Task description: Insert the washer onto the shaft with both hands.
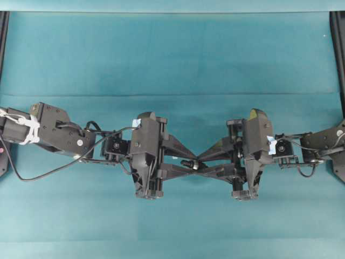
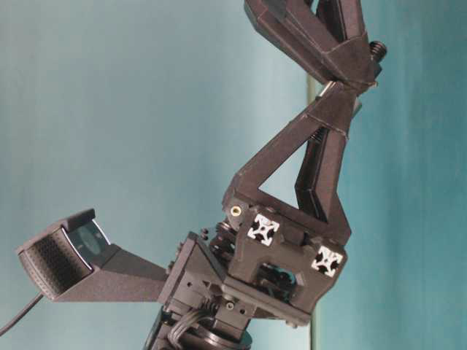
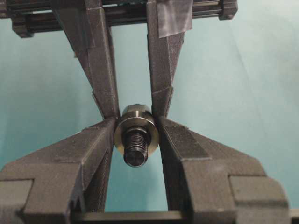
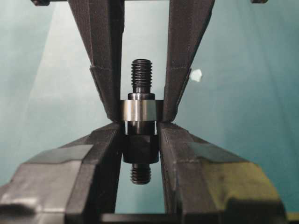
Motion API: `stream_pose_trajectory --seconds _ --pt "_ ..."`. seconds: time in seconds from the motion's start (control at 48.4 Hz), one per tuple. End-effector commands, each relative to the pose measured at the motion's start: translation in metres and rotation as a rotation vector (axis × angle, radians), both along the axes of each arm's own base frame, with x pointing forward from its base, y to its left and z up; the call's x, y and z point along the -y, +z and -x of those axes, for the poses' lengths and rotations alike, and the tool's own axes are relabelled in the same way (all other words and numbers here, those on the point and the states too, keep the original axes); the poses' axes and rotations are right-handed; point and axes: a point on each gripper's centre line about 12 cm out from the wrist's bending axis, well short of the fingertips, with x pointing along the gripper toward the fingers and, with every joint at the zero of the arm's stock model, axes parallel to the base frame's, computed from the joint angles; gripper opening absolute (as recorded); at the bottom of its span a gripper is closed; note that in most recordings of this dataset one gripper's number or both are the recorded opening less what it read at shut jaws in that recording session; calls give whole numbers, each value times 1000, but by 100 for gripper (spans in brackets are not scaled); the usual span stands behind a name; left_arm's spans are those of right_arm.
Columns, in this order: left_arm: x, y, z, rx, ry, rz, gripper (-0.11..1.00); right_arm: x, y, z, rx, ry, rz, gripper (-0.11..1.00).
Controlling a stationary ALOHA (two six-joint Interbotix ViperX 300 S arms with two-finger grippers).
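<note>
A desk (image 1: pixel 172 54) covered in plain teal cloth fills the scene, with dark rails down its far-left and far-right edges and bare cloth on every side of the two black arms. The arms meet tip to tip at the middle, lifted above the cloth. The left claw (image 3: pixel 135 154) is closed on the washer (image 3: pixel 136 133), a silvery ring. The right claw (image 4: pixel 140 144) is closed on the dark collar of the shaft (image 4: pixel 141 77), a threaded dark rod. The washer sits around the shaft, short of its collar, between the tips of both claws.
</note>
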Motion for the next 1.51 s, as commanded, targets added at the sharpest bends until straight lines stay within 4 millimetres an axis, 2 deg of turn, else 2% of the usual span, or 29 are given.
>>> stream_pose_trajectory --seconds 0.0,0.557,0.578,0.743,0.805,1.094,1.301,1.486 --pt "-2 11 -6 35 4 2 37 0 12 -6 50 -5 -12 0" --pt "-8 16 -11 21 23 8 37 0 11 -5 47 -5 -12 0" --pt "-8 16 -11 22 23 8 39 1 11 -5 47 -7 -12 0" --pt "-8 17 -10 23 20 5 83 0 10 -5 47 -5 -12 -1" --pt "-8 18 -9 24 21 5 93 0 10 -4 45 -6 -12 -1" --pt "-9 22 -7 1 23 2 90 0 10 -4 45 -5 -11 -1" --pt "-10 45 1 33 25 5 89 1 10 -4 45 -7 -11 -1" --pt "-10 67 21 20 25 3 89 1 9 -4 44 -7 -11 -1"
